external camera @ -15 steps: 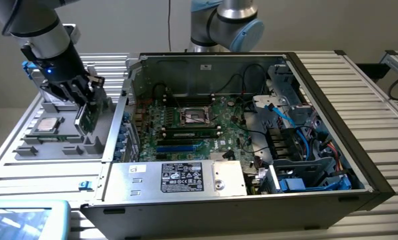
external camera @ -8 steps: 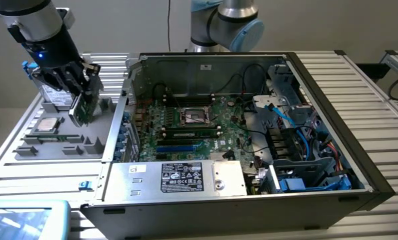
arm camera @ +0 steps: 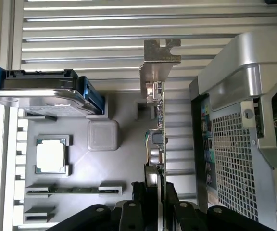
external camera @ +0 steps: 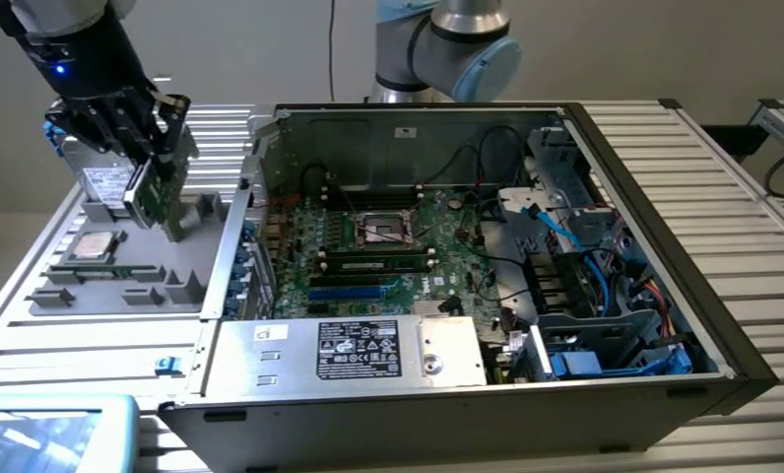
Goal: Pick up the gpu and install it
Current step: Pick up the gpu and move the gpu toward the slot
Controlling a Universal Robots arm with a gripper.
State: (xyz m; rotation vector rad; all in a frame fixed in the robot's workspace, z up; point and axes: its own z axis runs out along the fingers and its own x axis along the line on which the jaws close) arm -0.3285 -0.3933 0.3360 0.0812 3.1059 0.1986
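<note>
The black fingers (arm camera: 138, 199) are closed on the gpu (arm camera: 160, 137), one on each face of the thin card. The card hangs nearly upright with its silver bracket (arm camera: 160, 57) at the end away from the grip. In the exterior view the fingers (external camera: 127, 116) and the gpu (external camera: 160, 202) are at about ten o'clock from the open computer case (external camera: 655, 197), over the grey tray (external camera: 97, 302); whether the lower edge of the card touches the tray, I cannot tell. In the tray lie a processor (external camera: 89, 246) and a memory stick (external camera: 105, 268), and a hard drive (external camera: 103, 183) stands at the card's nine o'clock. The motherboard (external camera: 365, 232) lies inside the case, and the case stands on a slatted metal surface (external camera: 747, 168).
</note>
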